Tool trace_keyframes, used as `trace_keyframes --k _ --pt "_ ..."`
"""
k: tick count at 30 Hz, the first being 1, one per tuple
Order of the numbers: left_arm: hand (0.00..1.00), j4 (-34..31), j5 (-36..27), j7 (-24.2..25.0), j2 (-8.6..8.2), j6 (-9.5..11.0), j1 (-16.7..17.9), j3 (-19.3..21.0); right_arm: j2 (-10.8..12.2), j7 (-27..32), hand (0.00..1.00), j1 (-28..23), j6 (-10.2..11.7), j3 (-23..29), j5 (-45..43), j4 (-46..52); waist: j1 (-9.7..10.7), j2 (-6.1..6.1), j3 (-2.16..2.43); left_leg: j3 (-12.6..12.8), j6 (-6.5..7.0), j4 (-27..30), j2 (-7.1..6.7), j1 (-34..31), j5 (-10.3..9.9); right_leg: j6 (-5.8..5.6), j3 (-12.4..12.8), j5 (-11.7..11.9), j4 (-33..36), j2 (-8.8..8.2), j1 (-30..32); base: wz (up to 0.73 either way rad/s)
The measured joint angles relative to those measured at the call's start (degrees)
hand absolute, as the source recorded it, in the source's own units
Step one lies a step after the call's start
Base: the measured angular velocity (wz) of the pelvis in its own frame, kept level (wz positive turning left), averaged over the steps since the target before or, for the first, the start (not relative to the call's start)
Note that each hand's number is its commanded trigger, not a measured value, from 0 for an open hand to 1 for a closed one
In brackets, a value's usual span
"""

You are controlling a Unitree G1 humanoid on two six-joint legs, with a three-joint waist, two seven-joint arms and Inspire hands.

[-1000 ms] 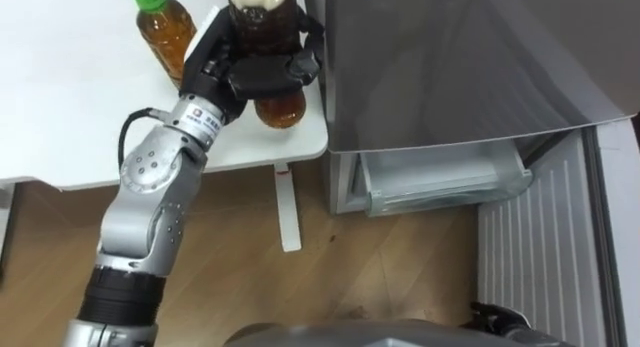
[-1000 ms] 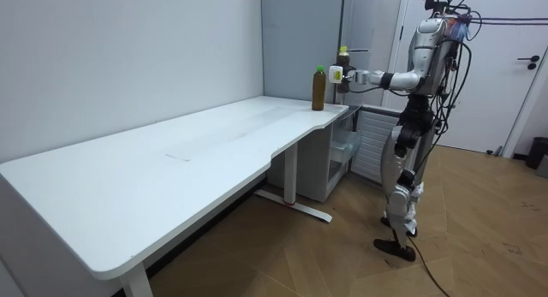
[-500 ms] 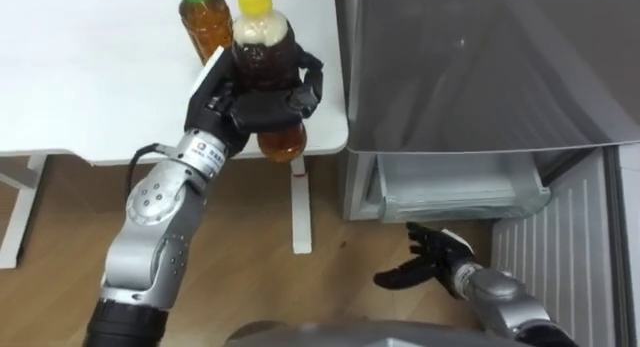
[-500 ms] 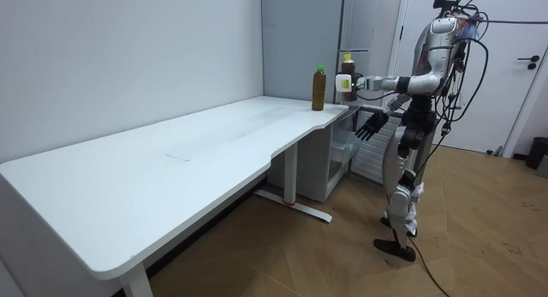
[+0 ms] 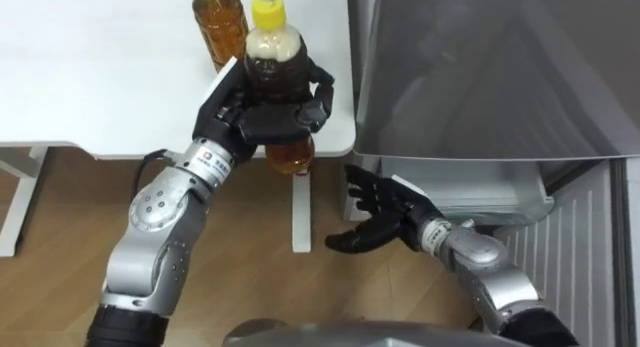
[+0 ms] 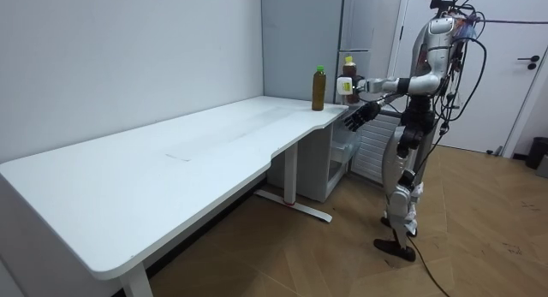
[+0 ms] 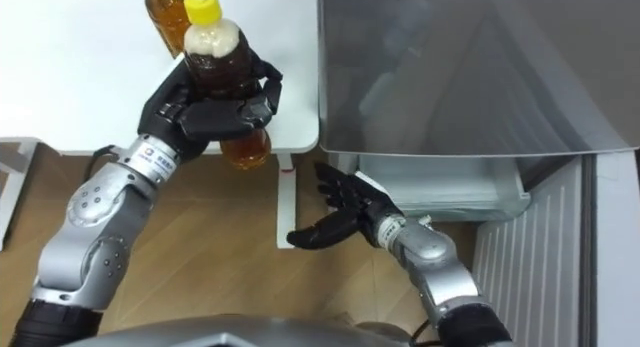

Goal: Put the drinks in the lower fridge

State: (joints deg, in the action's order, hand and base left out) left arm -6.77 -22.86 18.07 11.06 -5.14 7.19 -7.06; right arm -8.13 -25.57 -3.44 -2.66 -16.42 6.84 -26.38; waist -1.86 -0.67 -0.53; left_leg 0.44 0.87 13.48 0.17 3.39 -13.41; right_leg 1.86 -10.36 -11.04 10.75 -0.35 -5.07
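Table (image 5: 90, 67) at far left, white, with wood floor (image 5: 60, 257) below its near edge. On its right corner, upright, green-cap bottle (image 5: 222, 22) of amber drink.

Just right of that and nearer the camera, yellow-cap bottle (image 5: 272, 72) of dark drink, upright, lifted clear of the table and hanging past its front edge. Left hand (image 5: 245, 117) clamped round the bottle's middle, fingers curled across the front, arm coming up from lower left. Bottle's base visible under the fingers, above the floor and close to the table leg (image 5: 300, 212).

Further right and lower, right hand (image 5: 378, 212), palm turned up and leftward, fingers spread apart, holding nothing. Reaching in from lower right, below the held bottle and not touching it.

Behind and right of that hand, fridge (image 5: 480, 67), grey front, just beside the table's end. Under the grey front, lower compartment standing open, with a clear drawer (image 5: 470, 187) at its mouth. At far right, door (image 5: 590, 257) swung open, white ribbed inner face toward the camera.

From the room view: upright at the table's far end, before the fridge. Left arm stretched forward, yellow-cap bottle at chest height near the green-cap one on the corner. Right hand lower, held out at about waist level beside the table's edge.
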Motion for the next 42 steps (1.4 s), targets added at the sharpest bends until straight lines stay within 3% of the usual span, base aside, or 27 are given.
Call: trace_keyframes --k 6,10,16,26,39,42 --pt "1.0 0.1 -0.2 2.4 0.65 0.0 0.3 -0.6 -1.7 -7.1 0.0 -0.1 -0.8 -0.5 6.9 5.6 -0.2 -0.25 -0.3 0.0 0.01 0.1 -0.03 -0.9 0.0 -0.02 0.0 0.0 0.0 -0.03 0.8 0.0" --pt "1.0 0.1 -0.2 2.7 0.58 0.0 0.6 -2.2 -2.0 -10.9 0.0 -0.1 -2.9 -1.6 10.6 7.9 -0.4 -0.37 -0.31 -0.1 0.02 0.2 -0.07 -1.5 0.0 -0.04 0.0 0.0 0.1 -0.1 1.4 0.0" --pt "1.0 1.4 -0.3 4.0 -0.4 0.0 0.7 -3.7 -3.1 -14.9 0.0 -0.1 -3.5 -2.1 12.6 9.6 -1.7 -0.91 -0.37 -0.2 0.02 -0.1 0.03 -0.5 0.0 -0.04 0.4 0.0 0.3 0.04 0.9 -0.04" --pt "1.0 3.8 -1.9 4.6 -0.21 0.5 0.7 -5.0 -3.2 -15.3 0.0 -0.1 -4.3 -2.4 16.8 10.2 -3.0 -1.13 -0.39 0.1 0.07 0.3 -0.09 -1.9 0.0 -0.18 0.1 -0.1 1.1 -0.2 2.1 0.0" --pt "1.0 5.1 -4.6 4.4 0.39 0.6 0.7 -5.2 -3.3 -12.6 0.0 -0.1 -4.9 -3.9 21.4 10.5 -2.9 -1.09 -0.25 0.1 0.21 1.1 -0.6 -2.7 0.1 -0.28 -0.2 -0.2 2.0 -0.55 3.1 0.0" --pt "1.0 6.8 -6.0 4.6 0.55 2.1 0.7 -5.7 -3.3 -12.3 0.0 -0.1 -5.0 -4.0 22.6 10.5 -2.8 -1.06 -0.22 0.1 0.25 1.1 -0.6 -2.5 0.1 -0.28 -0.4 -0.2 2.0 -0.63 2.9 0.0"
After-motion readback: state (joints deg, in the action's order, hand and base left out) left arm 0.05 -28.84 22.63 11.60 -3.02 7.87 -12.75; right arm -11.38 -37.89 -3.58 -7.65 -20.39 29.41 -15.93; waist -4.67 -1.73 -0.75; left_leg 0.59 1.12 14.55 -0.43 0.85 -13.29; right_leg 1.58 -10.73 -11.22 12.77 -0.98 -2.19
